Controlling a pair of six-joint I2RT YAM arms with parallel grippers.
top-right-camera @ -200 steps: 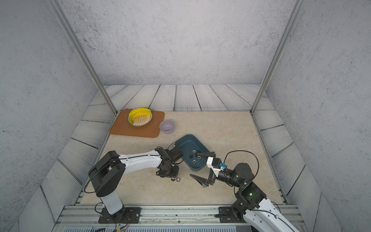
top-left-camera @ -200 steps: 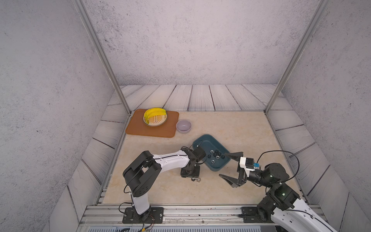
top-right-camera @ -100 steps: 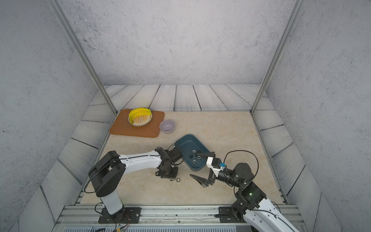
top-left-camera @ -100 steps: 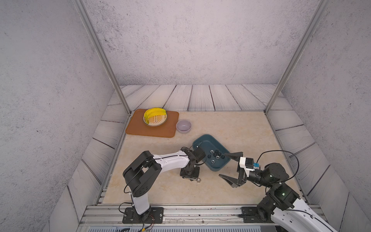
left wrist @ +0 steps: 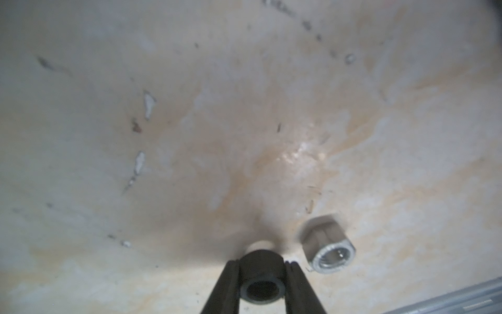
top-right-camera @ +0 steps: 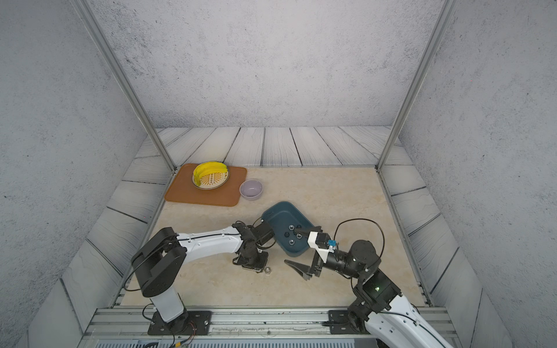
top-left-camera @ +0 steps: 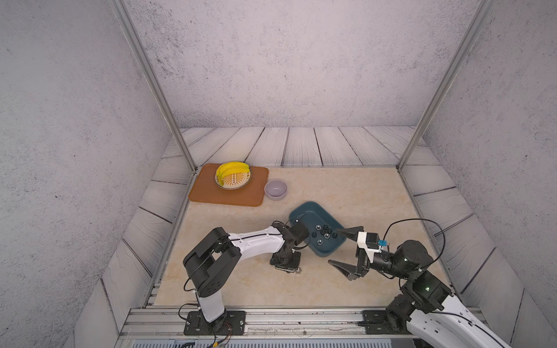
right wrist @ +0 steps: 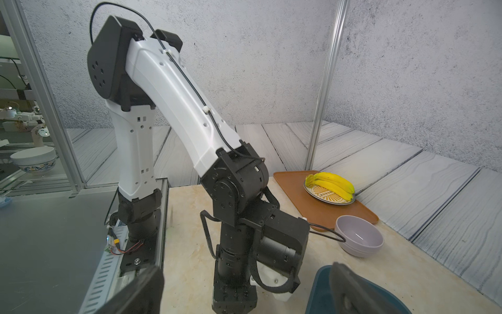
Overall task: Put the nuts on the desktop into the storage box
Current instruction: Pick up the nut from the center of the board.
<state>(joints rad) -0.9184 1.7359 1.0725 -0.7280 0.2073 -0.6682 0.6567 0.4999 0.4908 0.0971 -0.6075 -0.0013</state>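
In the left wrist view my left gripper [left wrist: 262, 284] is shut on a black nut [left wrist: 262, 274], low over the beige desktop [top-left-camera: 346, 186]. A silver nut [left wrist: 328, 248] lies beside it, close to the gripper in both top views [top-left-camera: 298, 271] [top-right-camera: 267, 270]. The dark teal storage box [top-left-camera: 304, 211] stands just beyond, with several nuts [top-left-camera: 324, 233] inside. My right gripper [top-left-camera: 334, 247] hangs open at the box's near corner with nothing between its fingers. One of its fingers [right wrist: 350, 288] is over the box rim.
An orange-brown mat [top-left-camera: 211, 195] at the back left carries a plate of bananas [top-left-camera: 233, 176]. A lavender bowl [top-left-camera: 275, 189] stands between the mat and the box. A metal rail [top-left-camera: 271, 313] runs along the front edge, and the left arm's links [right wrist: 173, 89] rise near it.
The left gripper's jaws have closed on the black nut. Both arms have stayed in the same place, and the right gripper is as wide open as before.
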